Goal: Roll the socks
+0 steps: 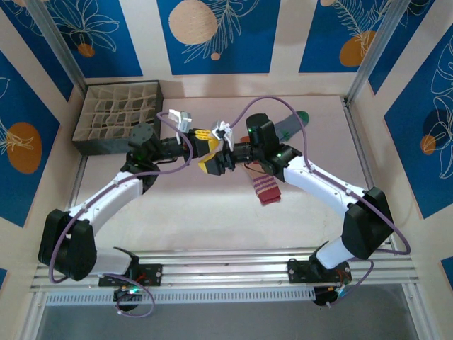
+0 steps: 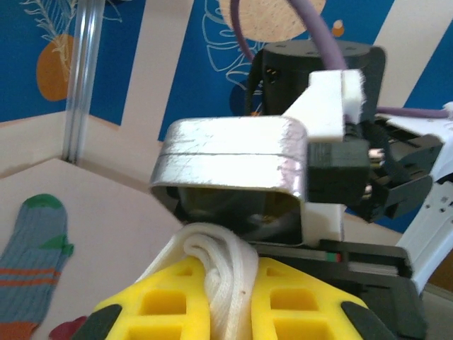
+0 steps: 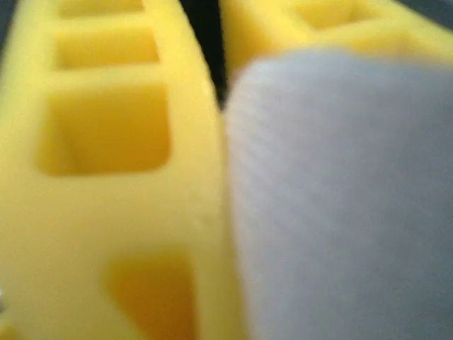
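Note:
The white sock [image 2: 225, 273] is bunched into folds and pinched between the yellow fingers of my left gripper [image 2: 228, 297], which is shut on it above the table's middle [image 1: 203, 137]. My right gripper [image 1: 213, 163] meets it head on, its wrist camera housing [image 2: 233, 159] right over the sock. In the blurred right wrist view, pale fabric [image 3: 340, 205] lies against a yellow finger [image 3: 120, 212]; I cannot tell how the right jaws stand. The peach and maroon sock [image 1: 267, 189] lies under the right arm. The grey-blue sock [image 1: 291, 125] [image 2: 34, 263] lies flat at the back.
A dark divided organiser box [image 1: 117, 117] stands at the back left. Aluminium posts [image 1: 368, 57] and patterned walls close in the table [image 1: 177, 205]. The purple cables loop over both arms.

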Robot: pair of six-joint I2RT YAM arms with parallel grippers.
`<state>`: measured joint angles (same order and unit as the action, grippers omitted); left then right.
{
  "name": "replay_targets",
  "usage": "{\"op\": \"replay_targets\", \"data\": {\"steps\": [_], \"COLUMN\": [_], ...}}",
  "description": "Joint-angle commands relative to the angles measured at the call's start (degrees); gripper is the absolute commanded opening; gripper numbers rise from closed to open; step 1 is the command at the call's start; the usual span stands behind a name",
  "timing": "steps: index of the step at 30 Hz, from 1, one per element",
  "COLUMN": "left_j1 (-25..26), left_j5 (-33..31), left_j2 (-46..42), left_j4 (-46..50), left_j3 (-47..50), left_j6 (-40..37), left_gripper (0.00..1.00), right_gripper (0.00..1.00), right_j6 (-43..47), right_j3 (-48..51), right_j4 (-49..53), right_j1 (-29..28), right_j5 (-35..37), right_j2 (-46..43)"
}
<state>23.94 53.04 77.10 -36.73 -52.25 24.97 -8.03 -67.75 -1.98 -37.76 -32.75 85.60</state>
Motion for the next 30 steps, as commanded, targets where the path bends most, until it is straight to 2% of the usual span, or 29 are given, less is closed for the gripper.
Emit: {"op": "replay_targets", "data": {"steps": [1,3,7,11,14,17,22,25,30], "left_j1": [-2.4,-5.1,-12.0,-19.5,-24.0,-25.6,-26.3,-26.3,-24.9], "left_j5": [-1.7,-4.3,-13.4,-24.2,-32.6,-41.3,-49.5,-51.6,-49.6], "left_j2": [-0.2,0.0,3.6,15.6,24.9,32.7,40.8,43.3,44.0], "left_j4": [12.3,17.8,29.0,39.0,43.3,49.2,56.0,58.0,61.2], "left_j3": [-1.9,-3.7,-8.7,-20.7,-30.6,-41.0,-51.6,-53.5,-51.6], "left_j6": [-4.4,-6.9,-15.5,-23.5,-25.3,-29.5,-35.4,-37.8,-38.2], "left_gripper": [0.0,0.0,0.0,0.0,0.0,0.0,0.0,0.0,0.0], "right_gripper": [0.64,0.64,0.64,0.67,0.65,0.63,0.63,0.63,0.61], "right_j6": [1.0,0.1,-2.1,-6.8,-7.2,-6.7,-7.8,-8.4,-8.7], "right_j3": [0.4,1.4,3.5,1.6,-3.3,-4.9,-3.4,-3.8,-5.3], "right_j4": [-3.0,-3.0,-3.4,1.9,10.9,14.1,12.4,12.1,12.5], "right_j1": [0.8,1.9,4.2,5.6,6.5,7.1,8.6,9.9,10.9], "right_j5": [2.0,3.5,9.0,21.4,24.9,24.6,24.3,22.9,20.9], "right_j2": [-1.8,-2.2,-3.2,-1.5,1.8,3.7,4.9,6.6,9.2]}}
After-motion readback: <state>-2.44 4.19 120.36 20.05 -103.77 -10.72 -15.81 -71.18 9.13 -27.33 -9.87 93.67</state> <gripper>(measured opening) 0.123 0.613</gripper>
